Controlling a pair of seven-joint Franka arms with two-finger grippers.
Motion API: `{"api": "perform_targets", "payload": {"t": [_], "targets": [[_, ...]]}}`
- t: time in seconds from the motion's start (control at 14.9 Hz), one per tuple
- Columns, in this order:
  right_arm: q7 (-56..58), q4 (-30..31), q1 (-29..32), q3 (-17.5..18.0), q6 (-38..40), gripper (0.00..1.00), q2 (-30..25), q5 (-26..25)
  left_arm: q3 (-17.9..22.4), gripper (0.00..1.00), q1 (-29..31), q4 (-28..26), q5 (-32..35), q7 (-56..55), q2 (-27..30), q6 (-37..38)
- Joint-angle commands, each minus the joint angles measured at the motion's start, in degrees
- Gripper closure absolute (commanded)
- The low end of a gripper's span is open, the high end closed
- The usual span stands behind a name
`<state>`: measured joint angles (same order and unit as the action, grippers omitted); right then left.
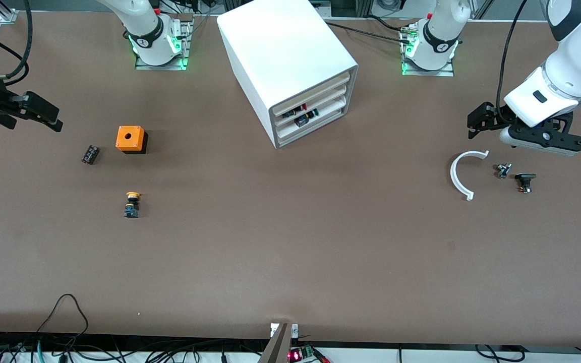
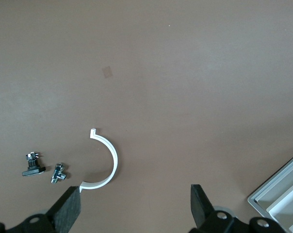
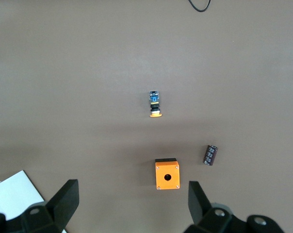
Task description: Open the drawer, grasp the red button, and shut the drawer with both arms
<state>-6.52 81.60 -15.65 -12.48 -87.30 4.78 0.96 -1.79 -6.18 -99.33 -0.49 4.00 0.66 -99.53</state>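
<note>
The white cabinet point(image 1: 285, 60) stands between the two arm bases, its three drawers all shut. The top drawer point(image 1: 323, 104) has a small red-and-black piece point(image 1: 298, 109) showing in the gap at its front; I cannot tell whether that is the button. My left gripper point(image 1: 479, 122) hangs open and empty over the table at the left arm's end, above a white curved clip; its fingers stand wide apart in the left wrist view point(image 2: 134, 206). My right gripper point(image 1: 38, 113) is open and empty at the right arm's end, also seen in the right wrist view point(image 3: 132, 204).
An orange box with a hole point(image 1: 131, 139) point(image 3: 167, 174), a yellow-capped button point(image 1: 132, 204) point(image 3: 155, 104) and a dark cylinder point(image 1: 90, 154) lie toward the right arm's end. The white curved clip point(image 1: 461, 174) point(image 2: 105, 160) and two small metal parts point(image 1: 503, 170) point(image 1: 525, 181) lie toward the left arm's end.
</note>
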Motion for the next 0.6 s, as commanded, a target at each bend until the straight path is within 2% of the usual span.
{"api": "perform_targets", "payload": {"t": [0.0, 0.4, 0.54], "targets": [[-0.1, -1.0, 0.1, 0.3, 0.6, 0.00, 0.6, -0.8, -0.1, 0.00, -0.2, 1.6, -0.7, 0.1, -0.5, 1.4], [0.1, -2.6, 0.5, 0.3, -0.1, 0.00, 1.3, -0.3, -0.1, 0.00, -0.2, 1.6, -0.7, 0.2, -0.5, 1.5], [0.0, -1.2, 0.3, 0.4, 0.1, 0.00, 2.3, -0.3, -0.7, 0.00, -0.2, 1.7, -1.1, 0.2, -0.5, 3.0]]}}
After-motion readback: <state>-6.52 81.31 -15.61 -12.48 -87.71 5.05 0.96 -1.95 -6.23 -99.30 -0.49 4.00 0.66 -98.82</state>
